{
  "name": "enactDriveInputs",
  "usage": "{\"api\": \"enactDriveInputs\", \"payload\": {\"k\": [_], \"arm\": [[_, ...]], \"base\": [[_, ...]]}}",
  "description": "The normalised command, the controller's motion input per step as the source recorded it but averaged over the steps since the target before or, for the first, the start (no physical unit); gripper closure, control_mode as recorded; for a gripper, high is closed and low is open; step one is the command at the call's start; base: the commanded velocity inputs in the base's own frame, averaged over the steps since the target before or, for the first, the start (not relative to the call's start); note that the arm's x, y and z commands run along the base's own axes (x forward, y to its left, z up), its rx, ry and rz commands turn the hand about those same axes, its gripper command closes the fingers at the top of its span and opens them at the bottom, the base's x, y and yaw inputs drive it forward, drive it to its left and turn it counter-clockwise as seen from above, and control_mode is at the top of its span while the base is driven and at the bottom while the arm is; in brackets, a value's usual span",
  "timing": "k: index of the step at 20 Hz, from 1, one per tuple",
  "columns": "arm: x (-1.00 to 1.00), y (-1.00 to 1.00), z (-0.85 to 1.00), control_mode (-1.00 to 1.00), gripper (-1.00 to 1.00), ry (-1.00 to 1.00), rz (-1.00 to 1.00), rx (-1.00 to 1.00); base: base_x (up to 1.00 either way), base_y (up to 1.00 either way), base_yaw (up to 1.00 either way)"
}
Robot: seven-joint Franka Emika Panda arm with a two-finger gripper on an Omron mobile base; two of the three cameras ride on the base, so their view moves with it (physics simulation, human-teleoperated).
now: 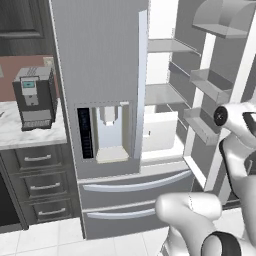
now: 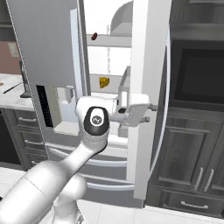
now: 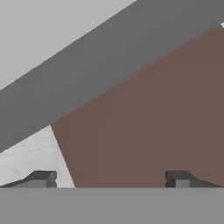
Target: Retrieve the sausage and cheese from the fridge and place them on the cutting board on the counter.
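Sausage at twelve o'clock above cheese, both in plain view inside fridge; my jaws spread, empty.

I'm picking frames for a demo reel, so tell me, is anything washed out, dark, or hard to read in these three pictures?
Right base view: the fridge interior glows nearly white, yet the cheese and sausage stand out crisply; the oven beside it is dark. Left base view: even, flat light, with soft shadowing under the door shelves. Hand view: flat, featureless colour patches, hard to interpret.
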Motion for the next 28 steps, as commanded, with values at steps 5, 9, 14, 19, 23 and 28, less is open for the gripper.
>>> {"api": "enactDriveInputs", "payload": {"k": [5, 9, 14, 19, 23, 28], "arm": [[-1.0, 0.51, 0.67, -1.0, -1.0, -0.19, 0.0, 0.01], [-0.98, 0.86, 0.51, -1.0, -1.0, -0.1, 0.0, 0.01], [-0.86, 1.0, 0.21, -1.0, -1.0, -0.02, 0.08, 0.0], [-0.7, 1.0, 0.14, -1.0, -1.0, 0.0, 0.09, 0.03], [-0.21, 0.99, 0.04, -1.0, -1.0, 0.0, 0.07, 0.09], [-0.39, 0.81, 0.01, -1.0, -1.0, 0.12, 0.27, 0.04]], "base": [[0.0, 0.0, 0.0], [0.0, 0.0, 0.0], [0.0, 0.0, 0.0], [0.0, 0.0, 0.0], [0.0, 0.0, 0.0], [0.0, 0.0, 0.0]]}}
